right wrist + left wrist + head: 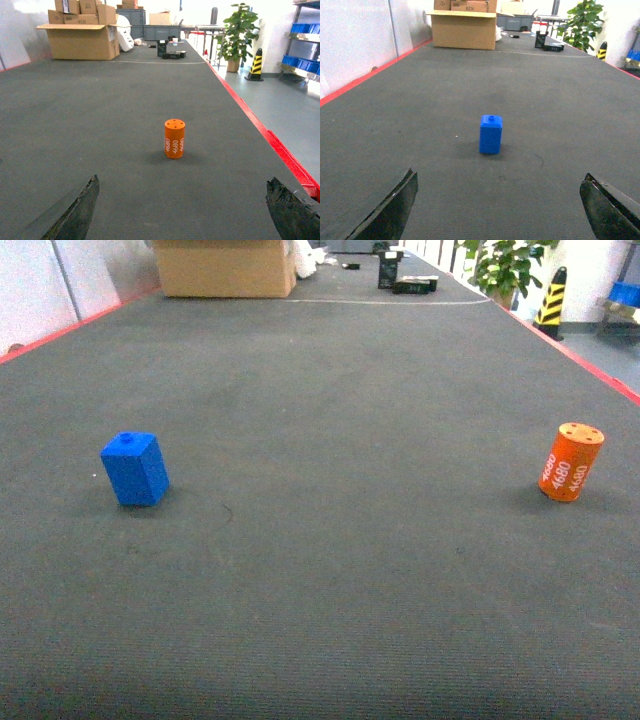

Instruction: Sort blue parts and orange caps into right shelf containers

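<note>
**Q:** Blue and orange: where do the two pieces stand relative to the cardboard box [226, 267]?

**A:** Both rest upright on the dark ribbed mat [330, 570], well nearer the robot than the box. The blue part [134, 469] stands nearer-left of the box; the orange cap [571, 462] stands nearer and far to its right, close to the mat's red edge. The two are well apart.

**Q:** State of each end effector?

**A:** The left gripper [497, 210] has its fingers spread wide, holding nothing, with the blue part [491, 134] centred ahead of the gap. The right gripper [180, 210] is likewise spread and bare, lined up on the orange cap [174, 138].

**Q:** How should each piece handle?

**A:** Both look like rigid, light, smooth plastic, so likely somewhat slippery and easily tipped. The blue part offers flat opposing side faces, best pinched at mid-height below its stud. The cap's curved wall gives narrow contact, so a centred pinch across the printed band seems safest.

**Q:** And the containers?

**A:** Blue crates [306, 64] show on shelving far right of the box.
</note>
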Available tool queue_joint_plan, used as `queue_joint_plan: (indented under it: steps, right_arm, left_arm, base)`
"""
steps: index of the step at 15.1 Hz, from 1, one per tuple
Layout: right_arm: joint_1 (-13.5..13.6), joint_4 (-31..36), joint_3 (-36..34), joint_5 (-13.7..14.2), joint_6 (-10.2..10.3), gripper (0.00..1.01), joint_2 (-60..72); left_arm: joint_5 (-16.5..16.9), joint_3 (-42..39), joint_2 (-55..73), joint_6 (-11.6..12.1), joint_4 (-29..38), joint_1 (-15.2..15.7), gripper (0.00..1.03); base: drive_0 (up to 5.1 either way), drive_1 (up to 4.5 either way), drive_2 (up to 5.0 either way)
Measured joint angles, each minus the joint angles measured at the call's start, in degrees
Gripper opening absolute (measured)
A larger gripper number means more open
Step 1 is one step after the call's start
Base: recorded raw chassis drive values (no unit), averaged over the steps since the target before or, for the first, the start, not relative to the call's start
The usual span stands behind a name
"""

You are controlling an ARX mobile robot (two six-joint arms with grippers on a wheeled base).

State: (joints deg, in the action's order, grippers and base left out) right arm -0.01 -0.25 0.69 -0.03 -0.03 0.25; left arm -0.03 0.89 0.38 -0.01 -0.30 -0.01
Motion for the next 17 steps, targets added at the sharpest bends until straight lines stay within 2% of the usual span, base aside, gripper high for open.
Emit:
queue_joint_plan:
  steps: [16,17]
  right_arm:
    - [0.0,0.0,0.0,0.0,0.0,0.98,0.0]
    - [0.9,-7.0,2.1,2.1,-0.3,0.98,2.7]
  left_arm:
    - [0.0,0.0,0.0,0.0,0.0,0.0,0.98]
    - [0.0,0.0,0.0,0.0,0.0,0.0,0.98]
  base:
    - [0.0,0.00,0.0]
    - [0.0,0.00,0.0]
